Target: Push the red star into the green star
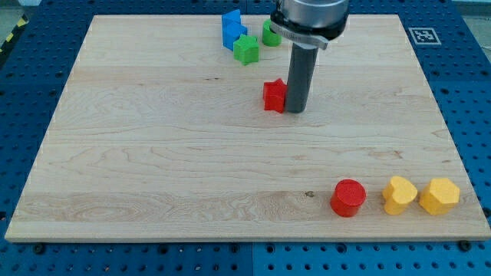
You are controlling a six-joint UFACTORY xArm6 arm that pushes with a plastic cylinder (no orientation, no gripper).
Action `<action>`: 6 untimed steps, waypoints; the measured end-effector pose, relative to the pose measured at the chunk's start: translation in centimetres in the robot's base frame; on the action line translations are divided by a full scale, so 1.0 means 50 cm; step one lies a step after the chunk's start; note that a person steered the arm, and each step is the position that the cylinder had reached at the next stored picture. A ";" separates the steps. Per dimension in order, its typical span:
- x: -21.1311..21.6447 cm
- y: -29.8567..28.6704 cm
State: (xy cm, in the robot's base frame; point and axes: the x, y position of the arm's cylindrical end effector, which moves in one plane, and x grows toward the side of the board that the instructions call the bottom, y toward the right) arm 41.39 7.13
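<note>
The red star (274, 96) lies on the wooden board (153, 153), a little above its middle. My tip (296, 110) touches the red star's right side. The green star (246, 49) sits near the view's top, up and to the left of the red star, with a clear gap between them.
Two blue blocks (232, 29) lie just left of the green star at the view's top. A green block (270, 33), partly hidden by the arm, is right of the green star. A red cylinder (348, 198) and two yellow blocks (400, 194) (439, 195) lie at the bottom right.
</note>
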 end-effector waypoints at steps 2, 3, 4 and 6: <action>-0.019 -0.006; 0.070 0.013; 0.046 -0.029; -0.072 -0.077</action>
State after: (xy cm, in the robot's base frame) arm 37.79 3.30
